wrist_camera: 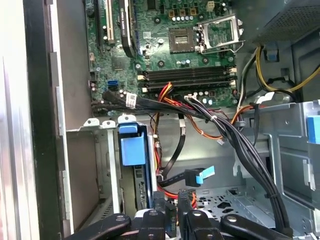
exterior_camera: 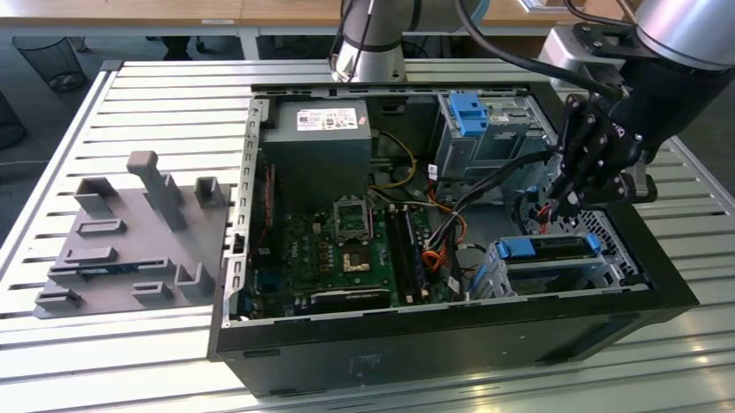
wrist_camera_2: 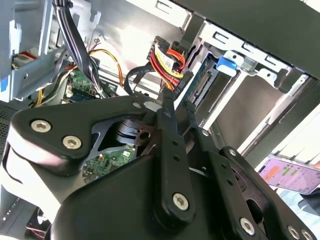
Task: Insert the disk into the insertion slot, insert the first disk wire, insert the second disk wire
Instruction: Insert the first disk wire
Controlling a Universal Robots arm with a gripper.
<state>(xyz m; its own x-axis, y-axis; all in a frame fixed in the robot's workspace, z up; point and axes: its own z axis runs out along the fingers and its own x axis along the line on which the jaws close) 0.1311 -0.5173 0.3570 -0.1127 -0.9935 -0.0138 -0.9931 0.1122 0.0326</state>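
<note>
**Blue-framed disk seated, wire plug at its edge**

Grey metal in a bright blue plastic carrier, the disk (exterior_camera: 549, 246) sits inside the insertion slot (exterior_camera: 502, 277), a perforated cage at the exterior view's lower right, with its long axis across the frame. Just above it, the gripper (exterior_camera: 569, 198) has its black jaws nearly closed, not yet pinching the disk wire (wrist_camera_2: 167, 57), a red-yellow-black bundle beside the disk's edge

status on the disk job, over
Gripper down inside the case, beside the disk. Disk sits in the insertion slot. Red-yellow wire plug just ahead of gripper; blue-tabbed cable loose nearby.
</note>
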